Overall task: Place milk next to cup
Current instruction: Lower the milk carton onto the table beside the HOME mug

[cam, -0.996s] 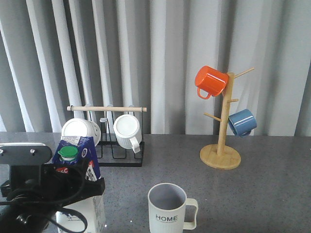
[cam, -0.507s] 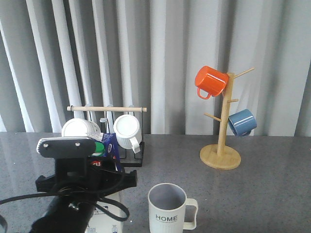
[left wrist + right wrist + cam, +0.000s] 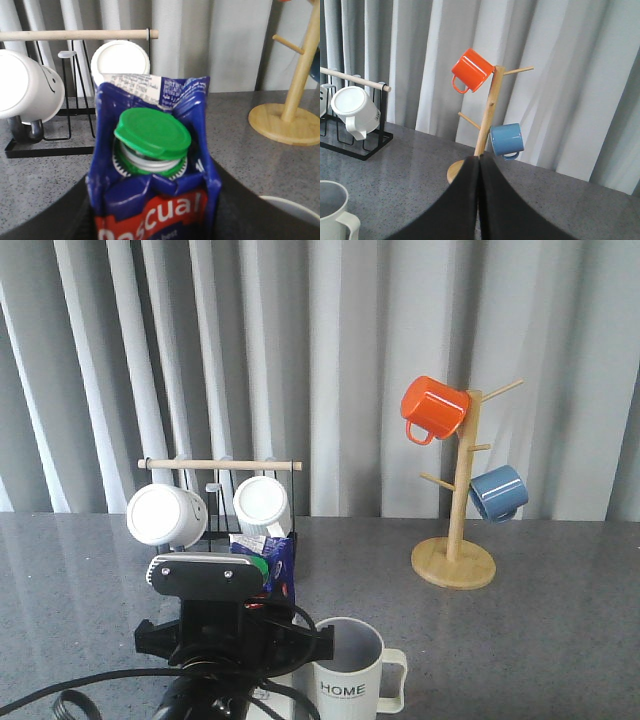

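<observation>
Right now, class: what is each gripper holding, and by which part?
Left gripper holds the milk by its body, below the gable. Right gripper is shut, holding nothing.

Grey table (image 3: 560, 640): cup (image 3: 350, 665), black rack (image 3: 225, 540), wooden mug tree (image 3: 455, 560).

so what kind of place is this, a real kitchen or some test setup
Probably a staged test setup made to look like a kitchen counter: a grey speckled table backed by plain grey curtains, with a wooden mug tree and a black wire mug rack as props.
</observation>
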You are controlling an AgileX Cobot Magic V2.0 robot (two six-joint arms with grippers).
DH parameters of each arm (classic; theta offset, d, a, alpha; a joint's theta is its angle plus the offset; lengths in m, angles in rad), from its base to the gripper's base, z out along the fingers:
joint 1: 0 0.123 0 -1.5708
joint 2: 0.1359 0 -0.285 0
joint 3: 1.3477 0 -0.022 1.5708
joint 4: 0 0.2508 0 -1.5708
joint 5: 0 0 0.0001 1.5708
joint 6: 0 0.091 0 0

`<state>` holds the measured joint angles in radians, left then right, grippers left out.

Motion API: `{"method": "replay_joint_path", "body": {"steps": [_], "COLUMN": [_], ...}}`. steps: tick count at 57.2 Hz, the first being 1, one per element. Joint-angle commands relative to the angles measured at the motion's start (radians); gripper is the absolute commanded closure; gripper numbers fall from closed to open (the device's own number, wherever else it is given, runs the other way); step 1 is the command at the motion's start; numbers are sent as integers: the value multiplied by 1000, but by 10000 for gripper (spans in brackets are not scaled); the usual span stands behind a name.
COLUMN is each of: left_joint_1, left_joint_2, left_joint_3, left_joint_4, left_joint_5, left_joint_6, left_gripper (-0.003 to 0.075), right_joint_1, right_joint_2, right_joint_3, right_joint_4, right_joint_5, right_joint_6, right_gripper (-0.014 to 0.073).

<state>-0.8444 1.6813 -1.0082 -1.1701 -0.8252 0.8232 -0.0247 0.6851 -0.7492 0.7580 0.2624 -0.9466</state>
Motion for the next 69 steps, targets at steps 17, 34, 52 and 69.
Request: {"method": "replay_joint_path", "body": {"steps": [17, 34, 52, 69], "left_joint_1": [-3, -3, -3, -3], "left_joint_2": [-40, -40, -39, -39], "left_joint_3": [-28, -28, 75, 93], "left_joint_4": [116, 107, 144, 269], "left_joint_5": [-99, -115, -167, -145], "left_joint_6": [-64, -103, -165, -238], "left_gripper": [637, 637, 637, 637], "right_joint_1": [-4, -4, -4, -4], "right_joint_2": [5, 5, 5, 5], "right_joint_3": [-28, -28, -28, -28], "right_joint_4": [5, 5, 5, 5], "right_joint_5": [-49, -49, -49, -50], "right_joint_6": [4, 4, 4, 4], "right_gripper": [599, 599, 599, 599]}}
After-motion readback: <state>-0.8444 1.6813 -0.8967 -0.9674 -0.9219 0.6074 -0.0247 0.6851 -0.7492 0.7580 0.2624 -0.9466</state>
